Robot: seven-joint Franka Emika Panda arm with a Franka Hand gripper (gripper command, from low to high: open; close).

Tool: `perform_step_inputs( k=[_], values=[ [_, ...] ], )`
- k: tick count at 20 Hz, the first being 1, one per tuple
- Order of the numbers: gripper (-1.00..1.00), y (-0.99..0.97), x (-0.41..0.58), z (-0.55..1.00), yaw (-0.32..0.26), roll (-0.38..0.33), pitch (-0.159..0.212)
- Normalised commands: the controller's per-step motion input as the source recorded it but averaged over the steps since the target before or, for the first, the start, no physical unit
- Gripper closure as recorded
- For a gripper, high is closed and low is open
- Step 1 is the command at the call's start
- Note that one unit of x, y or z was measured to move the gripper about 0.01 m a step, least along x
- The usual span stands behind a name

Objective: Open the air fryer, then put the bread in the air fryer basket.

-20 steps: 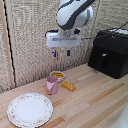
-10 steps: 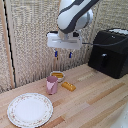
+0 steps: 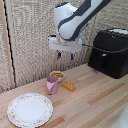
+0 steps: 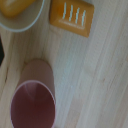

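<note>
My gripper (image 3: 65, 56) hangs open in the air above the table, with nothing between its two dark fingers. Under it and slightly nearer the camera lies the bread (image 3: 68, 86), a small golden-orange oblong flat on the wood. The wrist view shows the bread (image 4: 72, 16) from above, but no fingers. The black air fryer (image 3: 111, 50) stands at the exterior view's right, well apart from the gripper. Its basket (image 3: 102, 65) sits pushed in, and the black handle (image 3: 103, 59) juts from its front.
A pink cup (image 3: 52, 84) (image 4: 34, 97) stands upright just beside the bread. Behind it is a small white bowl (image 3: 57, 75) (image 4: 20, 12) with yellow-orange contents. A patterned plate (image 3: 29, 109) lies near the table's front edge. A woven screen backs the table.
The arm has edged very slightly toward the exterior view's right. The gripper stays open, and no object has moved.
</note>
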Motion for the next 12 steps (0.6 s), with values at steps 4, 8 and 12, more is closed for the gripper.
perform_step_inputs(
  k=[4, 8, 12],
  values=[
    [-1.0, -0.03, 0.0, 0.0, -0.084, -0.375, -0.132],
    [-1.0, -0.25, 0.0, -0.05, -0.063, -0.366, -0.16],
    [-1.0, -0.39, -0.011, -0.19, -0.073, -0.331, -0.141]
  ],
)
